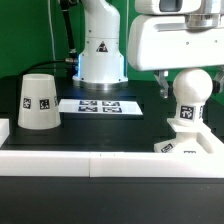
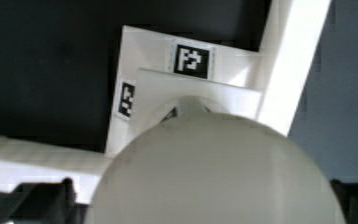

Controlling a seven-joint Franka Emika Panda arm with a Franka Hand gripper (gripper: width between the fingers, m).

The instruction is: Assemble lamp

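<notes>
The round white bulb (image 1: 188, 100) stands upright on the flat square base (image 1: 186, 147) at the exterior view's right. My gripper (image 1: 188, 84) hangs over it, open, one finger on each side of the bulb's head. In the wrist view the bulb (image 2: 202, 165) fills the foreground between the dark fingertips (image 2: 43, 200); a thin gap shows beside it, so nothing is gripped. Beyond it lies the tagged base (image 2: 194, 68). The tapered shade (image 1: 38, 102) stands mouth down, alone, at the exterior view's left.
The marker board (image 1: 90, 105) lies flat in front of the arm's pedestal (image 1: 100, 55). A low white wall (image 1: 90, 160) runs along the front of the black table, and the base sits against it near its right end.
</notes>
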